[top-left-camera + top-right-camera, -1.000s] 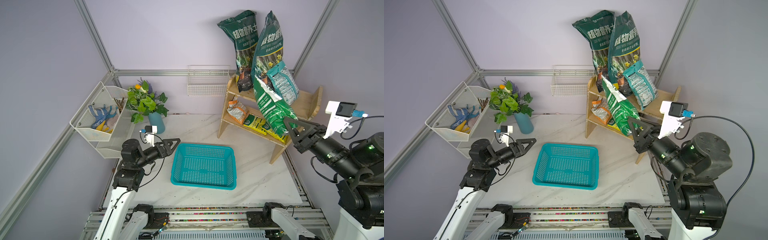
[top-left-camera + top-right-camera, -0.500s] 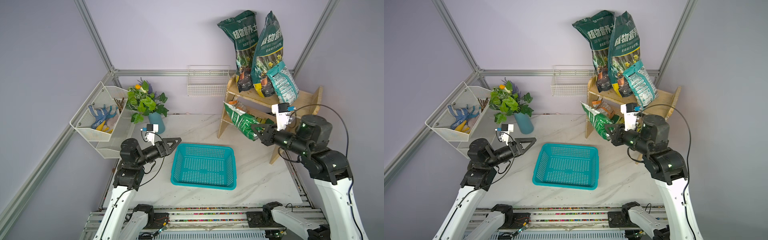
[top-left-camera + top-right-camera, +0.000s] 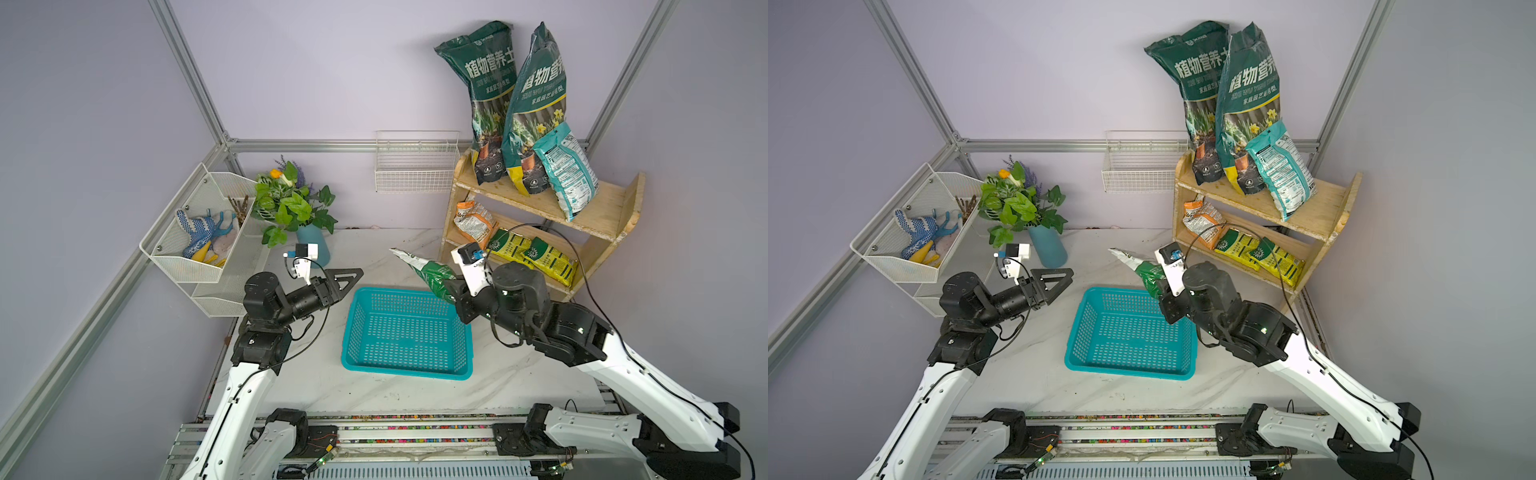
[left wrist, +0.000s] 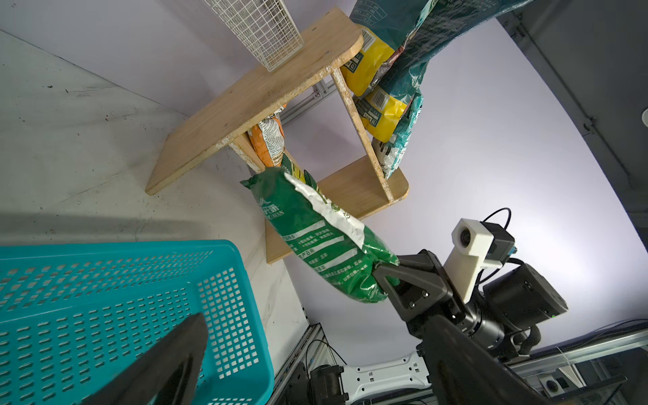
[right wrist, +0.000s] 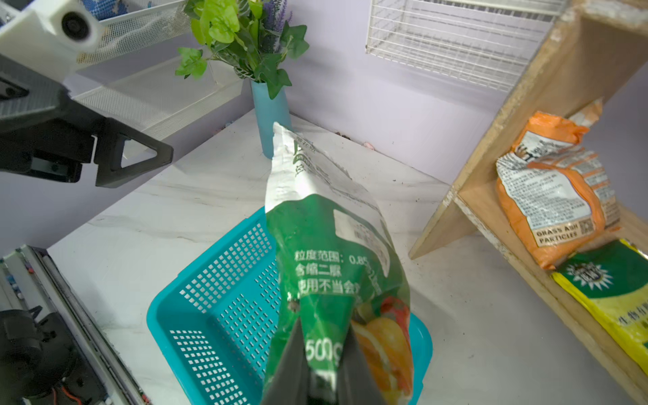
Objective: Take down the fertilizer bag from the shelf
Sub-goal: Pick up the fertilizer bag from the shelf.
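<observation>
My right gripper (image 3: 451, 291) (image 5: 321, 315) is shut on the bottom end of a green fertilizer bag (image 3: 428, 272) (image 3: 1148, 274) (image 5: 329, 245). The bag hangs in the air, tilted, over the far right corner of the teal basket (image 3: 405, 372). It is off the pale wooden shelf (image 3: 598, 203) (image 3: 1320, 212), which stands behind it at the back right. In the left wrist view the fertilizer bag (image 4: 315, 238) hangs in front of the shelf (image 4: 263, 94). My left gripper (image 3: 349, 278) (image 3: 1059, 278) stands open and empty, left of the basket, pointing at it.
Two tall dark green soil bags (image 3: 519, 104) and a teal-white bag (image 3: 567, 170) lean on the shelf's upper tier. An orange bag (image 3: 473, 222) and yellow-green bags (image 3: 536, 257) lie on the lower tier. A plant vase (image 3: 311, 245) and wire wall baskets (image 3: 208, 232) are at the left.
My right arm has carried the green bag from the shelf's front down and leftward to the basket's far right corner. The left arm has stayed in place.
</observation>
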